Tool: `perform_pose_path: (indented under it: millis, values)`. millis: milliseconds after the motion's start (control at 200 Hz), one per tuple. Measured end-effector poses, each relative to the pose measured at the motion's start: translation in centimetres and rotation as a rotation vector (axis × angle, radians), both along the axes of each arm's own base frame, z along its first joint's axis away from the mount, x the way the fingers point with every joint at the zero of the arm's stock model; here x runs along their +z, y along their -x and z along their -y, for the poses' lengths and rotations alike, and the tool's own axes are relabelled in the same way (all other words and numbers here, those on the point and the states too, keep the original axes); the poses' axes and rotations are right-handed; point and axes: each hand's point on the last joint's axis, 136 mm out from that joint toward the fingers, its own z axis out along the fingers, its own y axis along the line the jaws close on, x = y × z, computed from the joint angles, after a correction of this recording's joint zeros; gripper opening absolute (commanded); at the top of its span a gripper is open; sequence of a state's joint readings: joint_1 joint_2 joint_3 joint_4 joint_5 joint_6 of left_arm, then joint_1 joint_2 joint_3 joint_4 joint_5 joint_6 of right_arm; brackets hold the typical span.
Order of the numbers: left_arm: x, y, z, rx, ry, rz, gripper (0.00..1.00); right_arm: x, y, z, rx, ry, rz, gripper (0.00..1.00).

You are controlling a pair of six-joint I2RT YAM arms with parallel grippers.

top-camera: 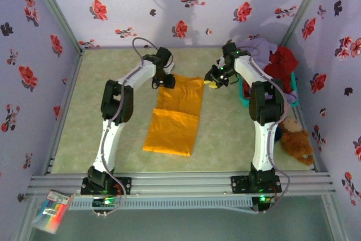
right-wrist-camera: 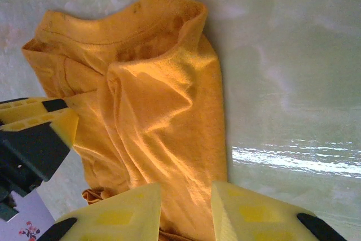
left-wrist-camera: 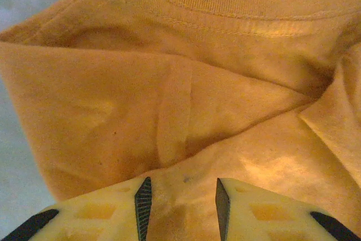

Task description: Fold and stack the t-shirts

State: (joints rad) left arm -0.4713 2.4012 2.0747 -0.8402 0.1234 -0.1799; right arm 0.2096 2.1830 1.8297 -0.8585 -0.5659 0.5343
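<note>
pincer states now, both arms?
Left pincer: orange-yellow t-shirt between its jaws, grip cannot be told.
Right pincer: closed on the same t-shirt.

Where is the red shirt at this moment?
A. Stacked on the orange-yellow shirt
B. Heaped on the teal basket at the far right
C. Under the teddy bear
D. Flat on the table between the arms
B: the red t-shirt is heaped with the lavender t-shirt over the teal basket at the far right, while the orange-yellow t-shirt lies between the arms.
</note>
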Motion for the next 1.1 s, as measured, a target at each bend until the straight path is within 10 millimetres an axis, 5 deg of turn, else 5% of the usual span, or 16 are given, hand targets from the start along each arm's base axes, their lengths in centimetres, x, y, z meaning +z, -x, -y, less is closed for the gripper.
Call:
perform_pose_path:
  millis: [530,985,1100]
  values:
    - [-0.6,0.1,-0.6,0.005,-0.015,0.006,0.06,0.0,0.1,0.0,0.000,0.001,-0.004,0.31]
    - [0.9,0.1,-1.6,0.049,0.005,0.025,0.00,-0.4,0.3,0.1,0.000,0.003,-0.014,0.31]
    - [0.6,0.3,-1.7,0.052,0.004,0.021,0.07,-0.4,0.4,0.1,0.000,0.003,-0.015,0.31]
